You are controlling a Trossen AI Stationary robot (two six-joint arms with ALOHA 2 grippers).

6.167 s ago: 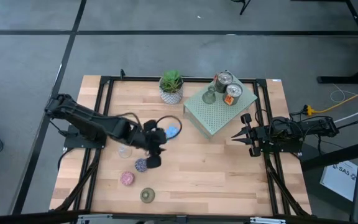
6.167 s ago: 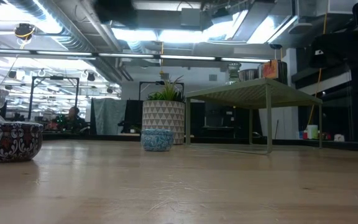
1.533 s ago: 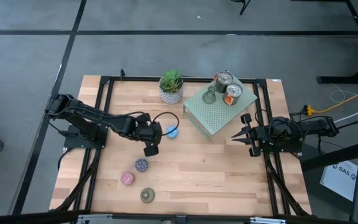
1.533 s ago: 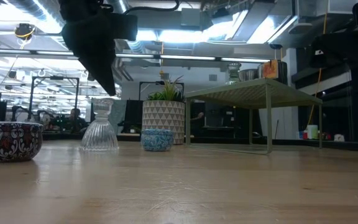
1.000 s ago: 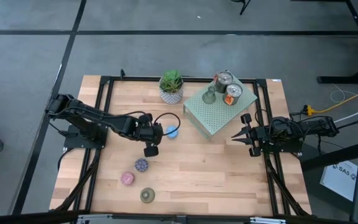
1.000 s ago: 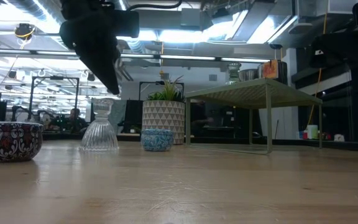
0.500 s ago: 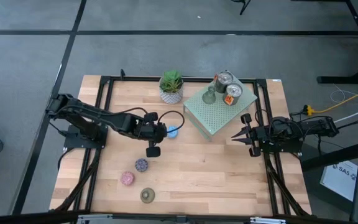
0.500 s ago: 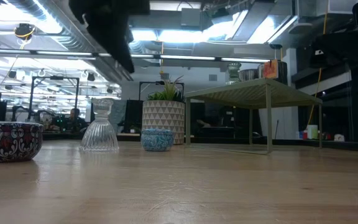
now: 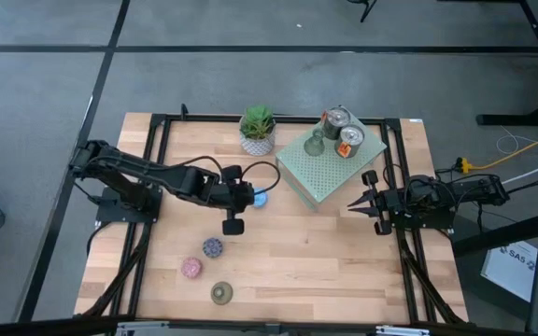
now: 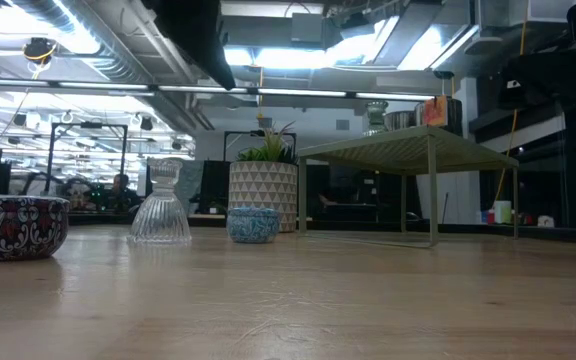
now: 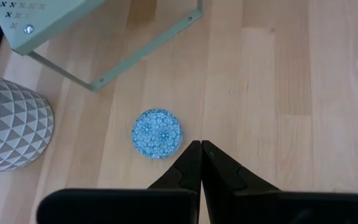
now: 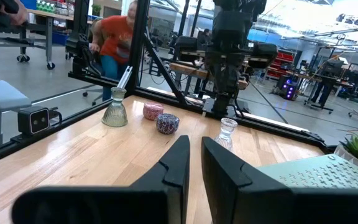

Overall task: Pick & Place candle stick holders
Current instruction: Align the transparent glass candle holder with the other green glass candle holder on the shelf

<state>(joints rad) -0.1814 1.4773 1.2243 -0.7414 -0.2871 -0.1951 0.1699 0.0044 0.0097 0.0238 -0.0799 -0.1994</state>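
My left gripper (image 11: 199, 146) is shut and holds nothing. It hangs high over the table beside the blue holder (image 11: 156, 133), which stands on the wood close to the slab (image 9: 330, 163). In the low view only its dark tip (image 10: 218, 65) shows at the top. The clear glass holder (image 10: 161, 205) stands alone on the table. The purple mosaic (image 9: 213, 247), pink (image 9: 191, 268) and olive-gold (image 9: 221, 293) holders stand near the front left. Two shiny holders (image 9: 343, 129) and a pale glass one (image 9: 315, 145) stand on the slab. My right gripper (image 9: 351, 204) waits shut at the right edge.
A green plant in a white patterned pot (image 9: 257, 131) stands at the far edge, left of the pale green perforated slab, which stands on thin legs (image 11: 114, 71). Bare wood lies across the table's middle and near right. A person (image 12: 114, 40) shows in the room beyond the table.
My left gripper, now shut, has risen and gone toward the table's right, nearer the blue holder; in the low view it has climbed almost out of the top of the picture. The clear glass holder no longer stands where it was.
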